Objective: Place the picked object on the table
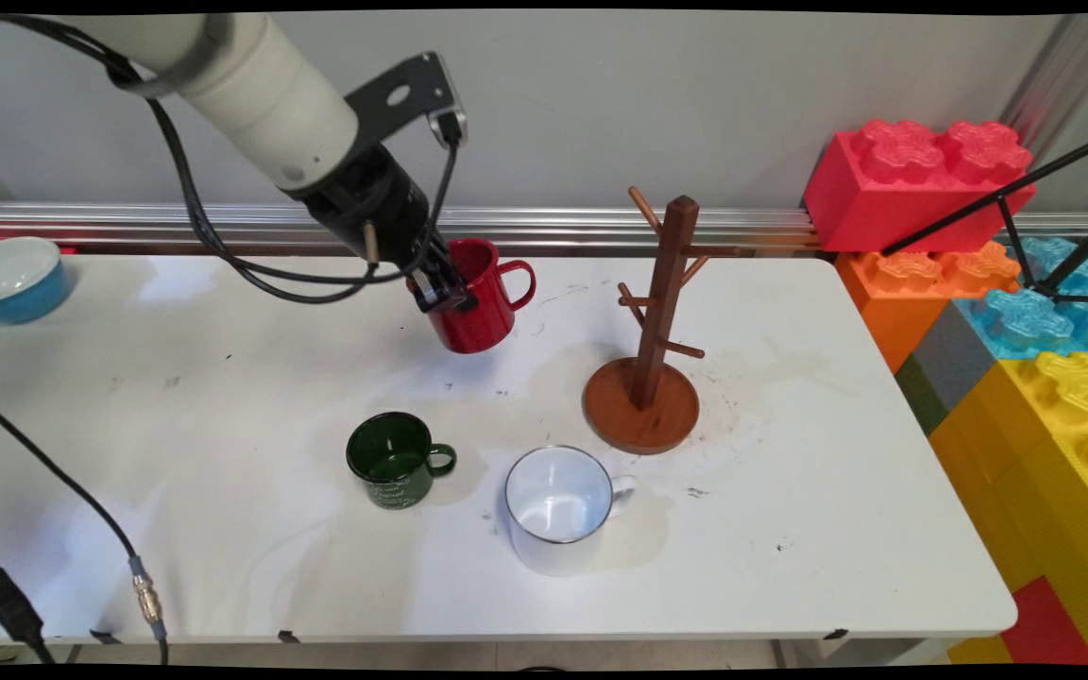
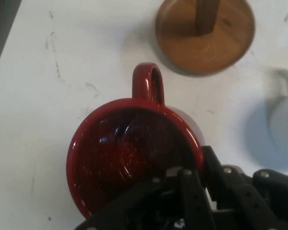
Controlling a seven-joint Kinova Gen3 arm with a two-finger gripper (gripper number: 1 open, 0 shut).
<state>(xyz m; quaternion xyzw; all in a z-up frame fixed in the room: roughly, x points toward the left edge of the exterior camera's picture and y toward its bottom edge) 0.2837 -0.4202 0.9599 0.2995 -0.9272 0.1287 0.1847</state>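
Left of the wooden mug tree (image 1: 643, 368), toward the wall, the black gripper (image 1: 440, 288) is clamped on the rim of a red mug (image 1: 478, 307). One finger (image 2: 189, 191) reaches down inside the mug and the other sits outside the wall, so the rim is pinched between them. The mug tilts a little in the main view, and whether its base touches the white table (image 1: 176, 425) or hangs just above it, I cannot tell. Its handle (image 2: 148, 81) points toward the mug tree, on the side away from the fingers. Nearer the table's front edge than the tree's round base (image 2: 206, 36) stands a white mug (image 1: 558, 510), close to that base. A dark green mug (image 1: 393, 460) sits just left of the white one, apart from it. Far off to the left of the tree, at the table's back corner, is a blue bowl (image 1: 13, 280). Right of the tree, beyond the table's end, big coloured blocks (image 1: 997, 283) are stacked.
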